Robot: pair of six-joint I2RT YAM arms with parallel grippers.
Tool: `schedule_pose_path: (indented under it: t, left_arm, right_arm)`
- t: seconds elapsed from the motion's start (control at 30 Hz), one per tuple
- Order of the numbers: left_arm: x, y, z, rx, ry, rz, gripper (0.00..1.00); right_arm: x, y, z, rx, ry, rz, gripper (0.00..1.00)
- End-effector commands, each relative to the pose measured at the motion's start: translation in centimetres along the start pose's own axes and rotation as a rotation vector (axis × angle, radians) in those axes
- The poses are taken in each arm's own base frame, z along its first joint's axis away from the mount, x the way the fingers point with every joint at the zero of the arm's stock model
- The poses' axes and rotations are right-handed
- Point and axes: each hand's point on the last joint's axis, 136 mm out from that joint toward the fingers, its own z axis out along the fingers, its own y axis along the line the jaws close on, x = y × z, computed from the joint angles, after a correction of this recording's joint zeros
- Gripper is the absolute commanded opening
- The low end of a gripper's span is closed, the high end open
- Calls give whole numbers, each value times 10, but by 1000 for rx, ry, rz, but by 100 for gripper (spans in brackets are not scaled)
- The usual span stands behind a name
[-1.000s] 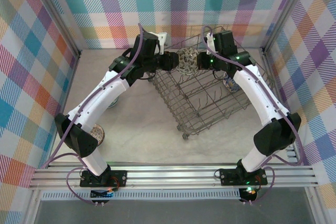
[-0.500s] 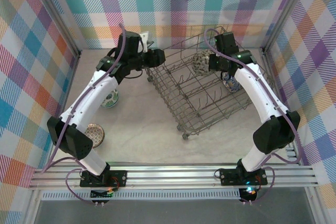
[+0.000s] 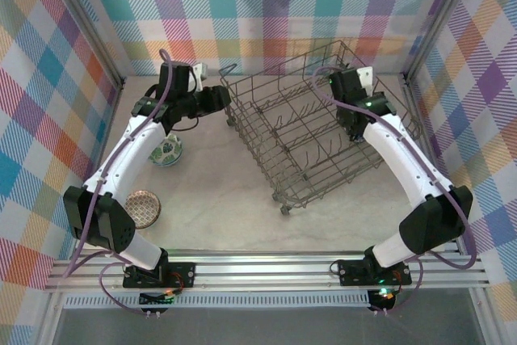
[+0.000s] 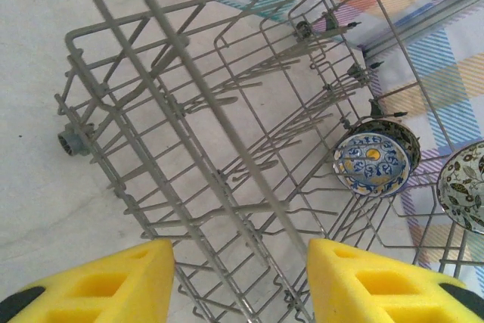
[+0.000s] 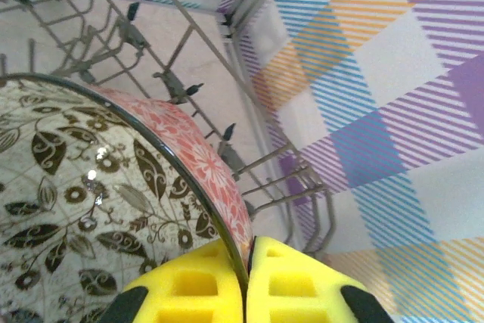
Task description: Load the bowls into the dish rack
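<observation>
**Loading bowls: stock of the work area**

Dish rack [image 3: 299, 143]: grey wire, sits skewed on the right half of the pale surface [image 3: 226, 191], one corner pointing at the arm bases. Rows of upright tines fill its floor.

Right gripper [image 5: 248, 253]: yellow pads pinched tight on the rim of a bowl [image 5: 76, 187], cream inside with dark leaves, red-orange outside. The bowl is held on edge at the rack's right side, with rack wires and clips just behind it.

Blue-white bowl [image 4: 372, 164]: stands on edge among the wires on the same side, just beside the held bowl.

Left gripper [image 4: 240, 255]: jaws apart at a middling width, holding nothing, poised over the rack's left corner. The rack's top rail and crossing wires lie between it and the two bowls.

Green bowl [image 3: 167, 149]: on the surface left of the rack, partly covered by the left arm.

Tan-brown bowl [image 3: 144, 208]: on the surface nearer the left arm's base, well apart from the rack.

Surroundings: plaid walls [image 3: 266, 6] on three sides; aluminium rail [image 3: 266, 268] along the near edge.
</observation>
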Motion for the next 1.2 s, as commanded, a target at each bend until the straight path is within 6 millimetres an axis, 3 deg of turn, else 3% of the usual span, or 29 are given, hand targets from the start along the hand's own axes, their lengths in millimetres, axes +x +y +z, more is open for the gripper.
schedule_pose_path:
  t: [0.0,0.17,0.43,1.17]
  left_arm:
    - [-9,-8,-17,52,-46,3,49]
    - [-12,6,-15,10,-86,-17,49]
    - [-13,10,-10,5,-87,-32,50]
    - [8,16,-16,19,-76,-36,50]
  right_arm:
    - [-13,-15,-5,142,-70,-47,2]
    - [-15,2,2,157,-104,-134,2]
    - [-4,16,17,190,-84,-204,3]
    - [16,24,35,299,6,-343,4]
